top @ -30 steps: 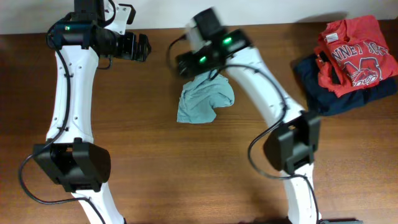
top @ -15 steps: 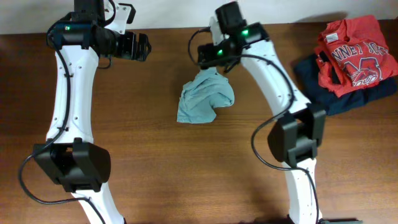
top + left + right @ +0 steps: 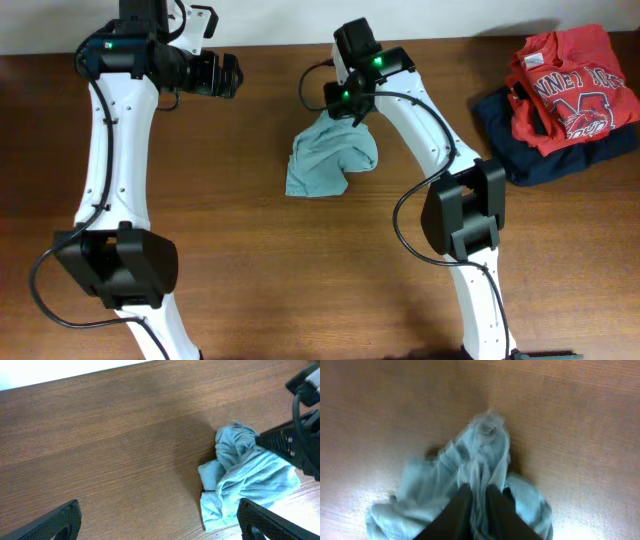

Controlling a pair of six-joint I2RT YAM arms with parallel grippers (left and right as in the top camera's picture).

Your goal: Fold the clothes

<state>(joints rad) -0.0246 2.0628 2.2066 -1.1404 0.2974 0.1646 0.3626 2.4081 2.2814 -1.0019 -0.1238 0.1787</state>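
Nearest us, on the side of the heap towards the arm bases, we see only bare brown wooden table (image 3: 250, 250). On it lies the pale grey-green, thin, wrinkled short-sleeved T-shirt (image 3: 330, 160), bunched into a crumpled heap about mid-table between the two white arms. The heap's near part rests on the wood. Its far edge is gathered into a narrow peak, and there we find the right pincer (image 3: 477, 491), its two dark fingers (image 3: 460, 505) drawn close with a fold of the T-shirt pinched between them. From above, this pincer (image 3: 345, 112) sits right at the heap's far edge. The left pincer (image 3: 222, 75) hangs beyond the T-shirt and well to its left, touching nothing. Its wrist view shows the fingers (image 3: 60, 520) spread wide apart over bare wood. Far to the T-shirt's right, near the back edge, a rumpled red shirt with white lettering (image 3: 570, 85) lies on top of a dark navy folded garment (image 3: 520, 150).
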